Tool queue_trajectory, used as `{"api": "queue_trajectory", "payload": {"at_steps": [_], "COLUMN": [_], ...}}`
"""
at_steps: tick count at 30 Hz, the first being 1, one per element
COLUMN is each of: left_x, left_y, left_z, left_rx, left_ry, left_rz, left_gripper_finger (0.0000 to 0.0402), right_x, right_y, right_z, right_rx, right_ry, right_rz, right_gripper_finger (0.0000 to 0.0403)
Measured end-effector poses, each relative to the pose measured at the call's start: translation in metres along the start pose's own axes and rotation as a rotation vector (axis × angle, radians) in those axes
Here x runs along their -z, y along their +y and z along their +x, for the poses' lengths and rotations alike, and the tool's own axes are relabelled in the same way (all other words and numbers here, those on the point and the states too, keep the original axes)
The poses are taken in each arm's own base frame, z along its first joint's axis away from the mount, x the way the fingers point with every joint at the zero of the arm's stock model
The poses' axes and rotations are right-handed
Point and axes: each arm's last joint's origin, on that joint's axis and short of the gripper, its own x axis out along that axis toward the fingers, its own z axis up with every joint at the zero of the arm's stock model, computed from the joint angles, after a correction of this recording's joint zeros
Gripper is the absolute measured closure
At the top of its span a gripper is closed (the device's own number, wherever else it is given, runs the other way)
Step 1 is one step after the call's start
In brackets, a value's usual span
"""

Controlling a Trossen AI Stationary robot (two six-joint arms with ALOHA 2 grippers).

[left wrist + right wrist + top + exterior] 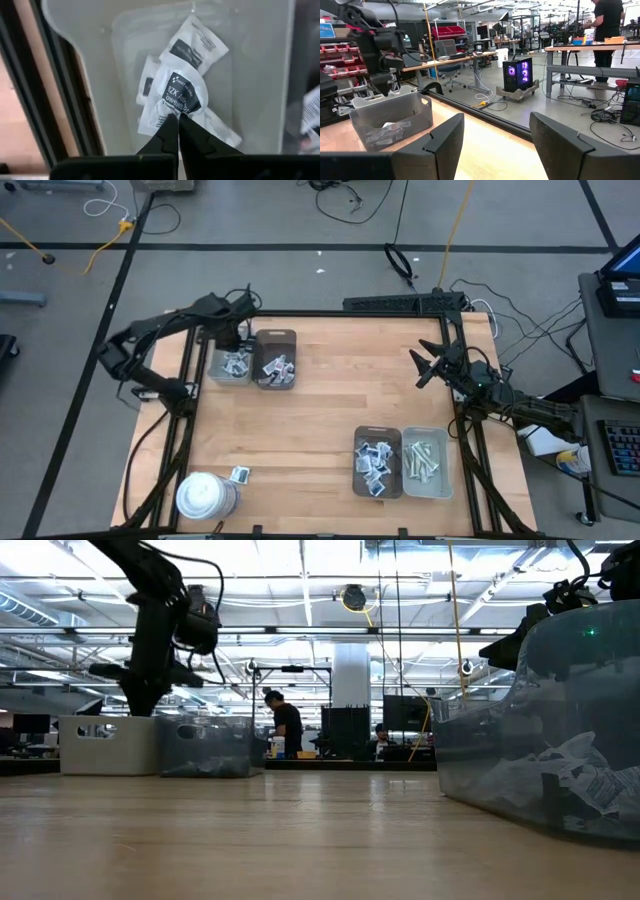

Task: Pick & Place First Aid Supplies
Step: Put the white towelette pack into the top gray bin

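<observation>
Packets (pixel 182 92) lie in the light bin (pixel 229 364) near the tabletop's far left corner; left gripper (pixel 178 118) pinches one, right gripper (pixel 428 363) open, empty.

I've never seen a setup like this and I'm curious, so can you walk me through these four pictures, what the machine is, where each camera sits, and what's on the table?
It is a robot with two dark arms at a wooden table, each ending in a two-finger gripper. One picture looks straight down from above, one looks level across the tabletop, and one comes from a camera on each wrist.

The left gripper reaches down into a pale grey bin at the far left and is shut on a small white packet with dark print. More packets lie under it. A darker bin stands right beside the first.

The right gripper hangs open above the table's right side, holding nothing.

Nearer the front, two more bins sit side by side: a brown one with packets and a grey one with pale strips. At the front left stand a white cylinder and one loose packet.
</observation>
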Motion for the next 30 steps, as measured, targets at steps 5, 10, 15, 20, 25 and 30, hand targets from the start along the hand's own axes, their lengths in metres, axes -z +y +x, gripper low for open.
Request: {"api": "queue_trajectory", "payload": {"at_steps": [5,10,15,20,25,30], "left_x": [-0.010,-0.007,0.000,0.001,0.000,0.002], "left_y": [-0.004,-0.006,-0.008,-0.009,-0.009,-0.007], "left_z": [0.015,0.032,0.040,0.040,0.036,0.028], "left_rx": [-0.021,-0.005,-0.009,-0.024,0.015,0.036], "left_ry": [0.036,0.085,0.101,0.083,0.058,0.034], "left_rz": [0.017,0.022,0.027,0.031,0.048,0.052], "left_gripper_finger": [0.0393,0.0398,0.0390,0.0380,0.0327,0.0252], "right_x": [0.000,0.000,0.000,0.000,0.000,0.000], "right_y": [0.000,0.000,0.000,0.000,0.000,0.000], "right_z": [0.000,0.000,0.000,0.000,0.000,0.000], "right_rx": [0.000,0.000,0.000,0.000,0.000,0.000], "right_ry": [0.000,0.000,0.000,0.000,0.000,0.000], "right_rz": [0.000,0.000,0.000,0.000,0.000,0.000], "right_gripper_finger": [0.0183,0.0181,0.0183,0.0182,0.0182,0.0182]}}
